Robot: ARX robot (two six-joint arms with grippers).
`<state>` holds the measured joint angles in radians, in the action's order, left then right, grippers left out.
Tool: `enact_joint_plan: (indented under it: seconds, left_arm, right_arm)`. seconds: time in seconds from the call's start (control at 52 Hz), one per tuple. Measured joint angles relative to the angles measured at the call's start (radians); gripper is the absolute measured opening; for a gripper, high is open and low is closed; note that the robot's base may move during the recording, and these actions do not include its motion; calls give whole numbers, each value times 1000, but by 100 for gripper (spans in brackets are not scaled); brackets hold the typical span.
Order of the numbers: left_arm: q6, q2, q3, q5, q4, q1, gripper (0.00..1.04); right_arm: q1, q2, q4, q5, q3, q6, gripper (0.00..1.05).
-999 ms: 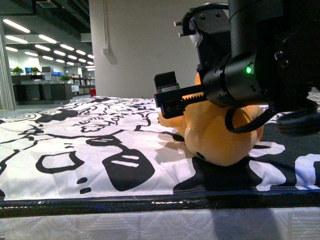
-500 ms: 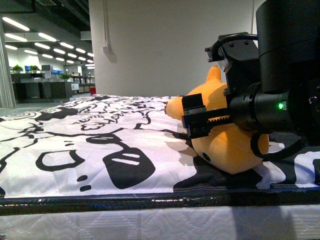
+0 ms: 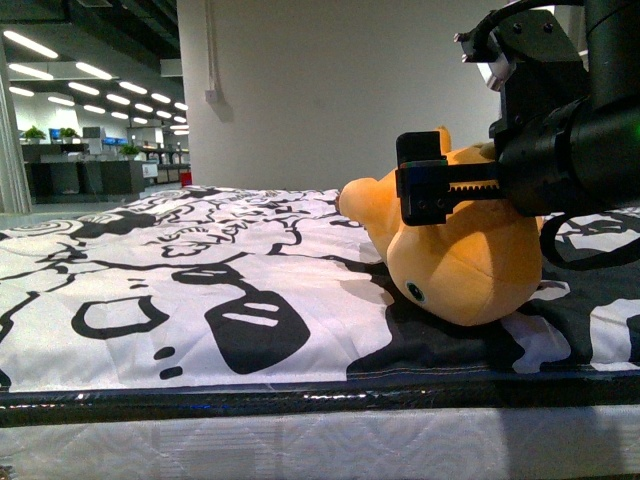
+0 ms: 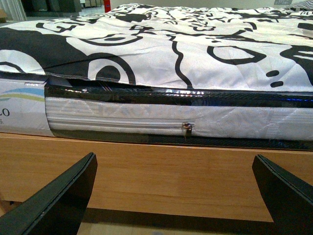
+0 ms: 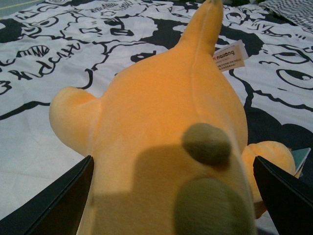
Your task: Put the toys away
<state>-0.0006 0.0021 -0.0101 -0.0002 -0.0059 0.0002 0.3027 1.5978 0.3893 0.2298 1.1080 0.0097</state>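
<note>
The toy, a plump yellow-orange plush animal (image 3: 462, 272), lies on its side on the black-and-white patterned sheet (image 3: 200, 290), right of the middle. My right gripper (image 3: 424, 191) hovers open just above and in front of it. In the right wrist view the plush (image 5: 161, 122) fills the space between the two spread black fingers (image 5: 56, 205), with brownish patches and a white label (image 5: 229, 56) showing. My left gripper (image 4: 171, 196) is open and empty, low down facing the side of the bed. It does not show in the front view.
The sheet covers a mattress (image 4: 122, 122) with a zip along its side, on a wooden bed frame (image 4: 161, 171). The mattress's front edge (image 3: 300, 440) runs across the front view. A white wall (image 3: 330, 90) stands behind, with an office space at far left.
My right arm has moved right and upward in the front view, uncovering more of the plush. The plush has shifted a little to the right.
</note>
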Motion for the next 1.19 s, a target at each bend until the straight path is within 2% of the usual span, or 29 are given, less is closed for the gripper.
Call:
enact_joint_plan:
  seconds: [0.269,0.557,0.692,0.865,0.961,1.191]
  left_arm:
    - [0,0,0,0,0,0,98]
    - [0,0,0,0,0,0,98]
    - [0,0,0,0,0,0,98]
    - [0,0,0,0,0,0,98]
    - [0,0,0,0,0,0,98]
    - [0,0,0,0,0,0,98]
  right_arm:
    - [26,-9,-2,-39,-67,30,98]
    - [65,18,35,-10,-100,45,97]
    - [72,18,43,15,-102,50,83]
    - [79,15,40,26,-98,56,59]
    - [79,-1,34,16,-94,60,43]
    - [69,-76,3,-53,-76,73,18]
